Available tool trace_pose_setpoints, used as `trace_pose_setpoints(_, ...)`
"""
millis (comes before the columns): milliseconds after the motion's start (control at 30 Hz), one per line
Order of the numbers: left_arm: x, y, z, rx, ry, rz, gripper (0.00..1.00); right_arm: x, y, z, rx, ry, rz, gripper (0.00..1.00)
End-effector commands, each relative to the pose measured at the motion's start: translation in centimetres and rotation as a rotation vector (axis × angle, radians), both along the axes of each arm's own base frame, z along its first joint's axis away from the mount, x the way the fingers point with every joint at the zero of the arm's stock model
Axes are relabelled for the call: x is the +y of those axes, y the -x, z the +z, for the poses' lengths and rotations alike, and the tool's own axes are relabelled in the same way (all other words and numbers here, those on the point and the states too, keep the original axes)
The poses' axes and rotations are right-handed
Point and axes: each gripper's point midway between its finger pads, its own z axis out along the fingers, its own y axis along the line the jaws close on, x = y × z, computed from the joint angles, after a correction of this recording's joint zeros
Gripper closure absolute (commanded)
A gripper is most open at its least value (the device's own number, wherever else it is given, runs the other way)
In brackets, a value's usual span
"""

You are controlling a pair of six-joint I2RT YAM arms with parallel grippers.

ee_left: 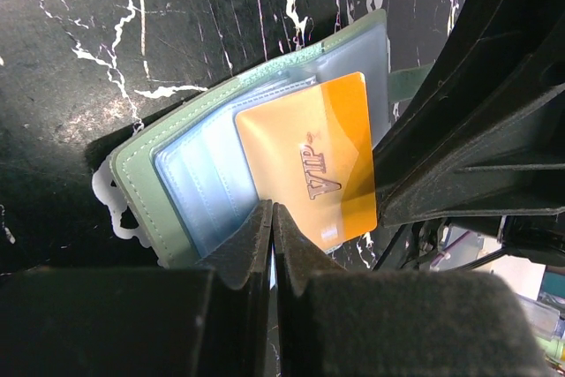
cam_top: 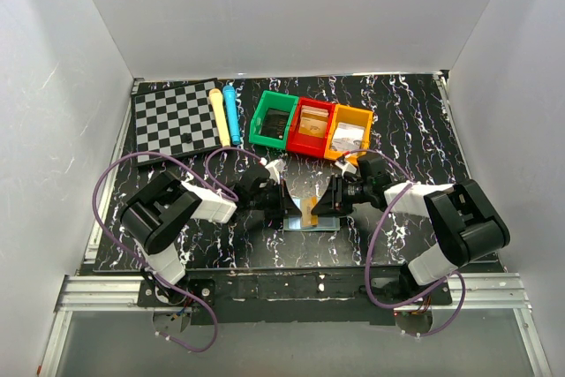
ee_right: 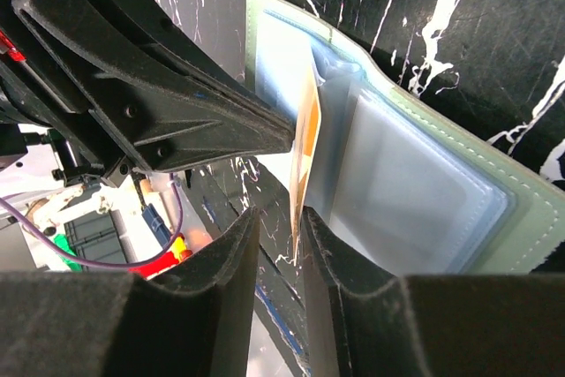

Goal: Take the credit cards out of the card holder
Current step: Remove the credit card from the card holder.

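Finds card holder [ee_left: 190, 174] open flat on desk [cam_top: 265, 258], between both hands. Records left hand [ee_left: 272, 209] shut, tips pinning holder. Records right hand [ee_right: 278, 218] narrowly parted astride orange credit card [ee_left: 309, 156], free edge pointing toward it. Judges right hand nearer.

I have the card holder [cam_top: 320, 221] lying near-centre on the table [cam_top: 415, 130], between left tool [cam_top: 289, 208] and right tool [cam_top: 325, 208], credit card [cam_top: 308, 212] in it; three bins [cam_top: 294, 126] behind.

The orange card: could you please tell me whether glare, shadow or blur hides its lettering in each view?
Left wrist: the orange card is sharp, its VIP lettering readable, a shadow crossing its lower corner; right wrist: it shows edge-on, no lettering visible; top external: too small to read.
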Motion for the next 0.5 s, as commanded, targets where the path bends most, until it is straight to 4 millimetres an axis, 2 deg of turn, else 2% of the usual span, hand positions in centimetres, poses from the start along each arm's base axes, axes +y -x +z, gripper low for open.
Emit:
trace_pose_setpoints(0,0.26,1.05,-0.93,0.030,-0.014,-0.022,1.00,1.06,-1.02,1.49,-0.042,-0.037,0.015,0.69)
trace_pose_setpoints(467,0.49,1.02,-0.30,0.011,-0.016,-0.015,1.00,1.02,-1.07,1.59,-0.049,-0.023,0.017,0.91)
